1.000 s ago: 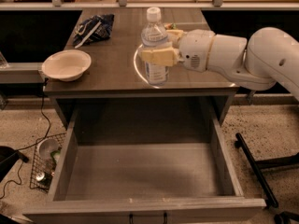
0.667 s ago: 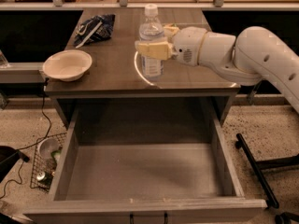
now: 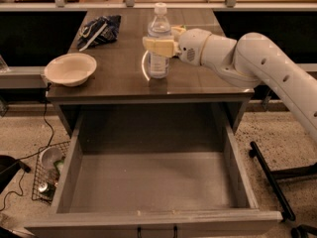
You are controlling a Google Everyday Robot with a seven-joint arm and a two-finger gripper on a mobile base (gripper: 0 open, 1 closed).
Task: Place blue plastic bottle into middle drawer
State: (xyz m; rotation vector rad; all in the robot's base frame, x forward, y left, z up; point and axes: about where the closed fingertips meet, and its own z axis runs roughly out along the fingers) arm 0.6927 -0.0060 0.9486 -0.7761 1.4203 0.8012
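On the grey cabinet top (image 3: pixel 114 86), the blue plastic bottle (image 3: pixel 159 68) is upright, cap at 12 o'clock. The gripper (image 3: pixel 158 46), reaching in from 3 o'clock, is clamped around the bottle's midsection. The middle drawer (image 3: pixel 235 158) stands open at 6 o'clock of the bottle. A white bowl (image 3: pixel 70 68) sits at 9 o'clock, a dark snack bag (image 3: pixel 101 29) at 10 o'clock.

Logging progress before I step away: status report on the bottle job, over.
End effector clamped on bottle mid-body, over the countertop. Bottle upright, not yet in drawer. Drawer pulled open below; bowl and snack bag off to the side, nothing blocking.
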